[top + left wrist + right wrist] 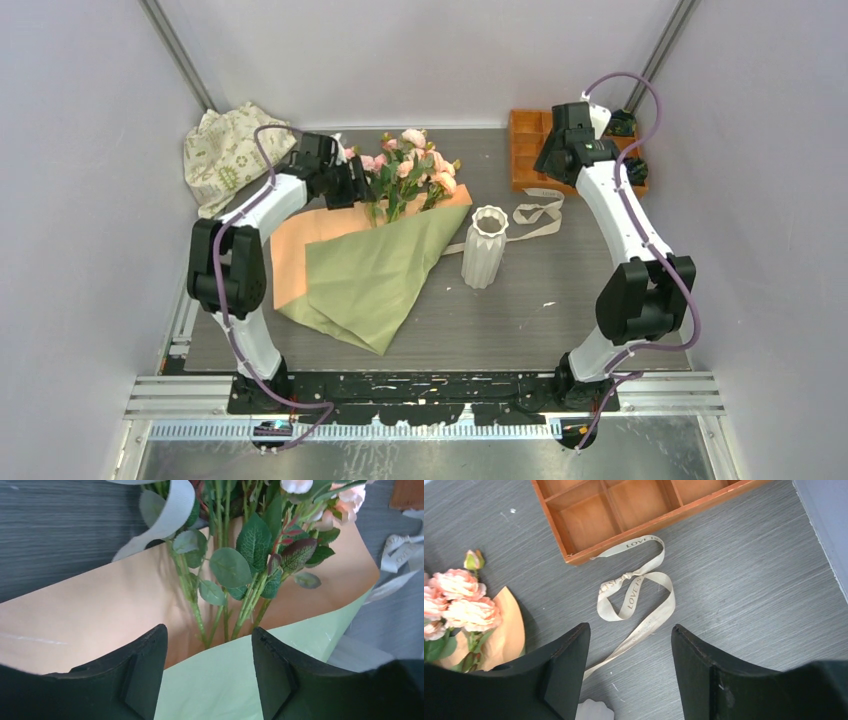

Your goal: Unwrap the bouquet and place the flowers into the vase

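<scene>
Flowers (255,545) look light and crushable; the bunched thin stems (197,615) seem the best hold. Left gripper (209,650) and right gripper (630,645) both gape, empty.

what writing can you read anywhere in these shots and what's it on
"LOVE IS" - repeated along the cream fabric ribbon lying loose beside the orange wooden compartment tray; further words on it are too small to read.
Left wrist view: the ribbon's lettering is blurred.
No other text visible.
</scene>
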`<state>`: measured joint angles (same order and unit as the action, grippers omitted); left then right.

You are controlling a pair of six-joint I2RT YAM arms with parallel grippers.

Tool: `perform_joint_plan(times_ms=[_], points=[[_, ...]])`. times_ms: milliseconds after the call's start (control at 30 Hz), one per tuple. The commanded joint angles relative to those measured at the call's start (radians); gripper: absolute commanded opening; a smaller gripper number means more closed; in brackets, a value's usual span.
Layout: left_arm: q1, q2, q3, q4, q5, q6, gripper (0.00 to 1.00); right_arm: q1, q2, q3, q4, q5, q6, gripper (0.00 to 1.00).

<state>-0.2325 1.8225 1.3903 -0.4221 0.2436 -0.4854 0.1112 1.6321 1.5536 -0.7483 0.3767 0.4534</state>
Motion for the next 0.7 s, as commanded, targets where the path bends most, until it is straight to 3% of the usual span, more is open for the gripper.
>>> perform_joint_plan(times_ms=[0,200,667], points=[[0.004,0.058,0.024,-0.043,0.188,0.051,0.63,0.001,-0.101,0.003,0.054,-0.028,0.015,0.66],[0.002,0.084,-0.055,0.053,0.383,0.032,0.63,0.001,-0.132,-0.013,0.078,-0.059,0.02,0.67],[-0.005,0.096,-0.11,0.083,0.424,0.043,0.61,0.001,-0.175,-0.029,0.098,-0.11,0.023,0.67]])
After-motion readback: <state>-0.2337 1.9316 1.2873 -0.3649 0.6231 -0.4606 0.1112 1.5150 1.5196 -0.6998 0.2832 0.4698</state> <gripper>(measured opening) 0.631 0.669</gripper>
